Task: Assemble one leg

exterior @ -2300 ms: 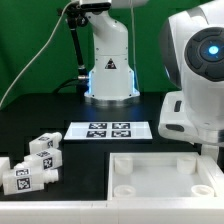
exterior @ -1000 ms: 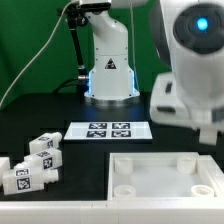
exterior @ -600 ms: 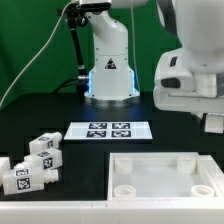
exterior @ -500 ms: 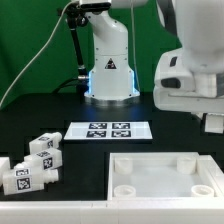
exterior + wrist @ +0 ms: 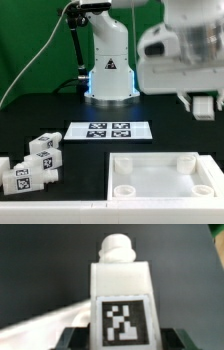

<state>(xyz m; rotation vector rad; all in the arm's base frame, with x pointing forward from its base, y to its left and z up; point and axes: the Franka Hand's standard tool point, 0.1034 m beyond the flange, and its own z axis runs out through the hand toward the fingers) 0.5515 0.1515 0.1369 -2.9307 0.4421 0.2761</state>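
Observation:
My gripper (image 5: 204,100) hangs high at the exterior view's right, above the far edge of the white tray (image 5: 150,162). It is shut on a white leg (image 5: 205,106), which is in the air. In the wrist view the leg (image 5: 120,280) stands between my two dark fingers (image 5: 72,339), tag facing the camera and its round peg pointing away. My gripper (image 5: 123,339) clasps it at the tagged end. Several other tagged legs (image 5: 38,160) lie in a loose group at the exterior view's left front.
The marker board (image 5: 110,130) lies mid-table in front of the robot base (image 5: 108,70). The tray has round sockets in its corners (image 5: 185,162). A pale cable (image 5: 30,65) hangs at the left against the green backdrop.
The arm has risen and moved toward the exterior view's left. The held leg, earlier hidden at the right edge, now shows under the hand.

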